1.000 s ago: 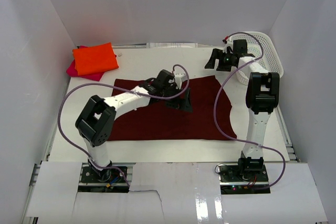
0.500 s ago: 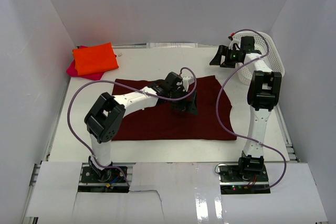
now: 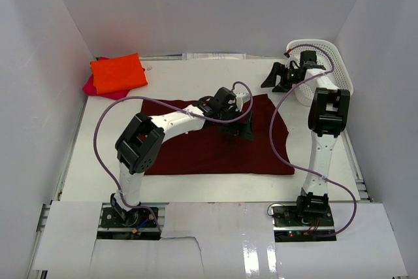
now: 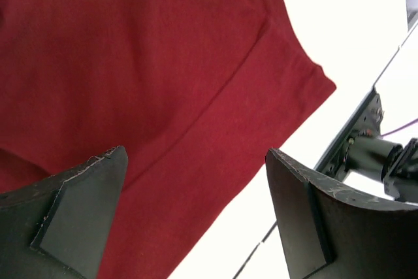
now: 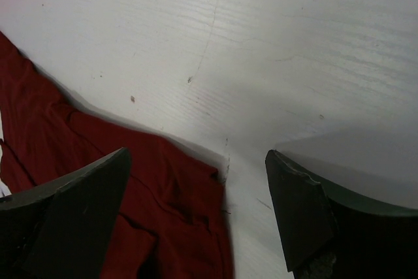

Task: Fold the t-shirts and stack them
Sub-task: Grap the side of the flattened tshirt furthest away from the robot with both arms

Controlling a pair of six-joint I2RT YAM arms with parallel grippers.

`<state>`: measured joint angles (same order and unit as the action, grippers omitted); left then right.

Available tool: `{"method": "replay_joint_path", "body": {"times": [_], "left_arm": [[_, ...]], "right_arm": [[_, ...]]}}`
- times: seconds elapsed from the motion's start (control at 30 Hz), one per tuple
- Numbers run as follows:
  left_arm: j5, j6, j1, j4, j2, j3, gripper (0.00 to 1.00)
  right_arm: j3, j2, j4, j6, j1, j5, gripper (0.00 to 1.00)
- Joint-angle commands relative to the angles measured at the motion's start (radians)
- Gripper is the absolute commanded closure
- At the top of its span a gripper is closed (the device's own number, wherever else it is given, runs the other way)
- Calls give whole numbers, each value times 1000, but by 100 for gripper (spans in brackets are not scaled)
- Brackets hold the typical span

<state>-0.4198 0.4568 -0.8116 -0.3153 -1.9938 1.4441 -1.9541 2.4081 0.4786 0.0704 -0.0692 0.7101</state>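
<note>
Your left arm stretches forward and to the right, low over the dark maroon-red cloth t-shirt (image 3: pixel 196 155) spread flat mid-table. The left gripper (image 3: pixel 238 130) hangs above the shirt's right part, jaws wide apart and empty. Your right arm stretches far forward, and the right gripper (image 3: pixel 275 78), equally spread and empty, hovers over the bare white table (image 3: pixel 189 80) beside the white plastic mesh basket (image 3: pixel 336 63). The folded bright orange t-shirt (image 3: pixel 117 73) lies on the magenta-pink t-shirt (image 3: pixel 91 87) in the far-left corner.

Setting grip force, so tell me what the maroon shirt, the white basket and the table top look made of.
Maroon shirt: soft matt cloth, likely cotton knit; stitched seam, gentle wrinkles.
White basket: rigid plastic, it seems; regular mesh holes in the wall.
Table top: matt white board, painted or laminated; faint streaks and specks.
</note>
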Motion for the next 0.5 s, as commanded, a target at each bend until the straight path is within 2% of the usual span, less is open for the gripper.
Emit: {"method": "replay_joint_path", "body": {"times": [0.0,0.2,0.47], "left_arm": [[35,6,5,-30,-25,52,2],[-2,36,19,4,-57,23,2],[-10,59,20,44,-53,-68,2]], "right_arm": [[7,-13,130,-27,-6,-31,10],[40,-37,189,-66,17,-31,12],[66,-27,166,-66,49,32,23]]}}
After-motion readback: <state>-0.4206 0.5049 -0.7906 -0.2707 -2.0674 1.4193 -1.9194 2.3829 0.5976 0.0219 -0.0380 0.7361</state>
